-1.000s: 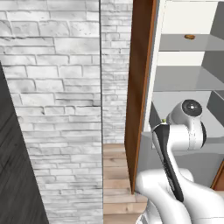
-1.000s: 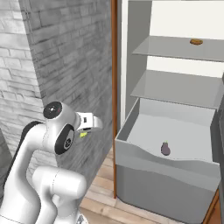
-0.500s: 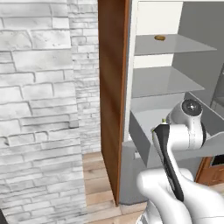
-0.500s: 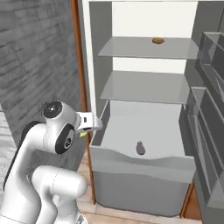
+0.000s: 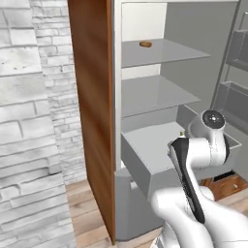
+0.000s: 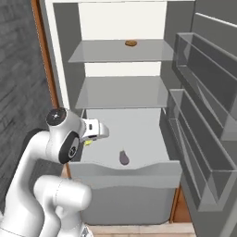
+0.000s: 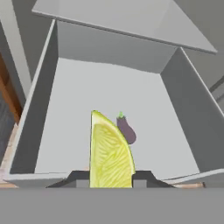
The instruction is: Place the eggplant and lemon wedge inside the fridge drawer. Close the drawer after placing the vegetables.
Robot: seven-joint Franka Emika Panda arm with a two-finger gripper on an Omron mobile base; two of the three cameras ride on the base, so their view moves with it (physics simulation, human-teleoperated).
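Grey brick wall [image 5: 29, 121] runs down the left, then a brown wood panel [image 5: 92, 106], then the open fridge with its glass shelves [image 6: 122, 92], a small orange-brown round item [image 6: 131, 43] sitting on the top one. My gripper [image 6: 88, 140] hangs over the left rim of the pulled-out fridge drawer [image 6: 125, 169], my fingers pinching the lemon wedge [image 7: 110, 153] upright between them, rind to the right. Beyond the wedge, on the drawer floor, the eggplant [image 7: 126, 129] lies near the middle, a little toward the front panel, its green stem pointing toward the back wall. Door bins [image 6: 203, 139] line the right.
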